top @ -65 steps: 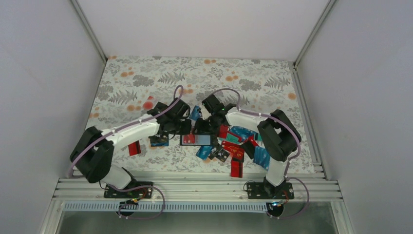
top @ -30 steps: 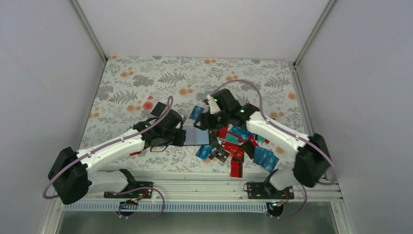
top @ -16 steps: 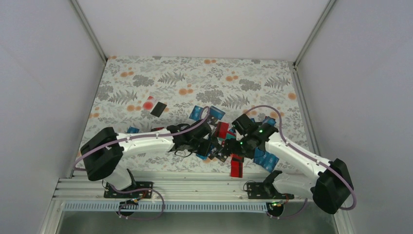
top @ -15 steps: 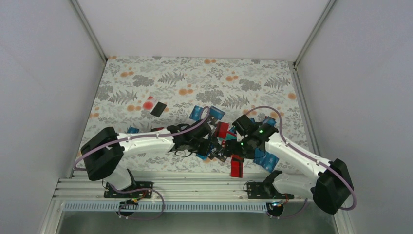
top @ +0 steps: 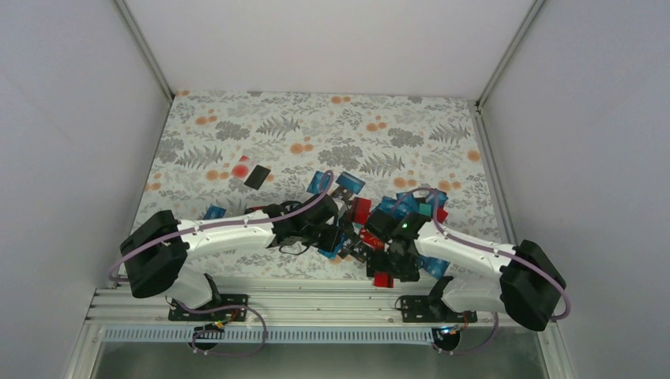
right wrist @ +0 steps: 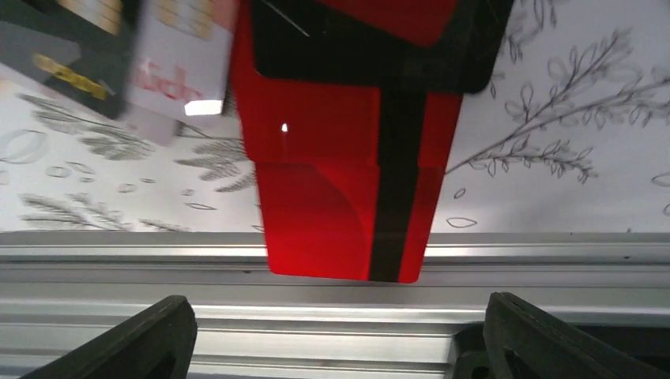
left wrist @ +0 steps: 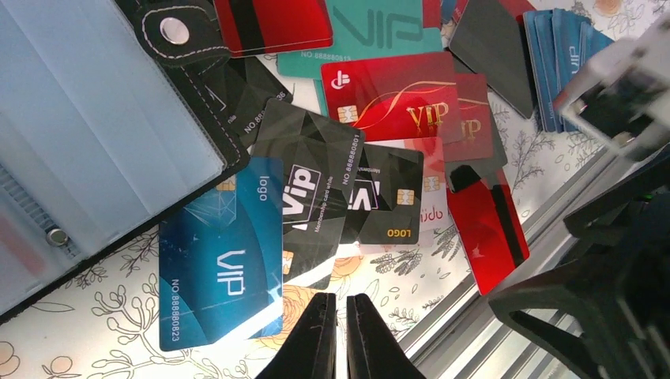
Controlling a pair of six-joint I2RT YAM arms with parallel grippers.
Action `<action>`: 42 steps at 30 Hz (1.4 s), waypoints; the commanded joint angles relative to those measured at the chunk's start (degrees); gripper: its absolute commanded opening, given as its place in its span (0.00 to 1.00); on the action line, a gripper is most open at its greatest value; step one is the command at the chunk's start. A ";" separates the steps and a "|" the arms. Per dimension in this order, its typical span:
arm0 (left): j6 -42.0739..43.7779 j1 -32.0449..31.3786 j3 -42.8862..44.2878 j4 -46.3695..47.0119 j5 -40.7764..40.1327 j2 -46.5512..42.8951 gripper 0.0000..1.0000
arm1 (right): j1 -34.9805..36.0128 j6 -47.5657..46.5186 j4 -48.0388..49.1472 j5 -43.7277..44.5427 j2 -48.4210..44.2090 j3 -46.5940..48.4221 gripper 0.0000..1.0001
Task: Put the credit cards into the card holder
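The card holder (left wrist: 103, 134) lies open at the left wrist view's upper left, its clear sleeves up and its black edge with a snap stud. Loose credit cards spread beside it: a blue VIP card (left wrist: 221, 253), black cards (left wrist: 316, 189), a red VIP card (left wrist: 395, 99) and a teal one (left wrist: 379, 31). My left gripper (left wrist: 341, 312) (top: 340, 239) is shut and holds nothing, low over the cloth just near of the black cards. My right gripper (right wrist: 338, 304) (top: 391, 267) stands wide open above a red card with a black stripe (right wrist: 340, 197) (top: 385, 279). That card overhangs the table's near edge.
An aluminium rail (right wrist: 332, 276) (top: 316, 296) runs along the near edge under the right gripper. A slim black rectangle (top: 257, 176) and a small red piece (top: 241, 168) lie far left on the floral cloth. More blue cards (top: 430, 260) sit by the right arm.
Both arms swung toward the near edge. The right gripper opened wide and moved across the pile to the red card at the rail. The left gripper moved right over the cards.
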 commanded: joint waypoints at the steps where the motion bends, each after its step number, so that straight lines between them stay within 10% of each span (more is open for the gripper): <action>1: 1.47 -0.02 -0.75 0.45 -0.53 -1.61 0.05 | 3.09 8.16 5.57 -1.20 -1.07 -5.02 0.92; 12: 1.45 0.09 -0.68 0.51 -0.49 -1.19 0.05 | 4.58 8.85 12.07 1.11 2.64 -7.83 0.91; 26: 1.06 0.12 0.38 -0.89 -0.80 -0.73 0.05 | 4.54 10.15 9.40 6.27 0.90 -6.55 0.48; 42: 0.02 12.79 9.33 -12.73 -1.66 -14.94 0.22 | 4.54 -3.44 5.45 0.26 0.11 25.09 0.50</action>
